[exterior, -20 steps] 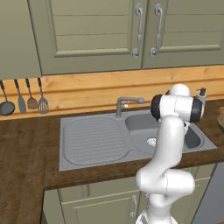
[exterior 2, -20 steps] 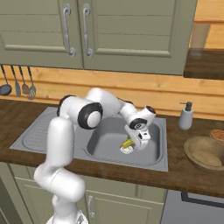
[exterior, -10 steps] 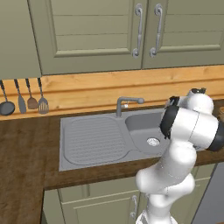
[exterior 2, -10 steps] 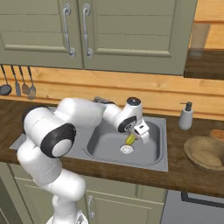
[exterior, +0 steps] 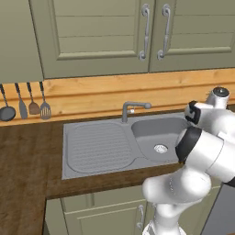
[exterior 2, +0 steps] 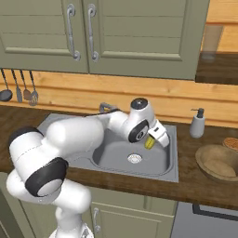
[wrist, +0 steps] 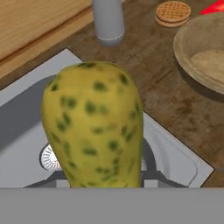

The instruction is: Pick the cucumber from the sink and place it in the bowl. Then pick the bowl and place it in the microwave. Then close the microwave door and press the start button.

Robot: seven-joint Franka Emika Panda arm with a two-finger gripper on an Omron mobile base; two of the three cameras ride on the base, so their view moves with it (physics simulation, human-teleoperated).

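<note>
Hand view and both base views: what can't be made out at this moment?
- Hand's fingertips: hand view, hidden behind the cucumber.
- Bowl: cut off by the right edge in the right base view.
- Red thing: hand view, cut by the top corner.
- Sink basin's right part: left base view, behind the arm.

No legible text, labels or numbers anywhere.

Grey metal sink [exterior: 98, 149] with ridged drainboard, set in dark wooden counter [exterior: 23, 179]; curved grey faucet [exterior: 133, 108] behind basin; white arm [exterior: 202, 151] overhanging basin's right edge.
</note>
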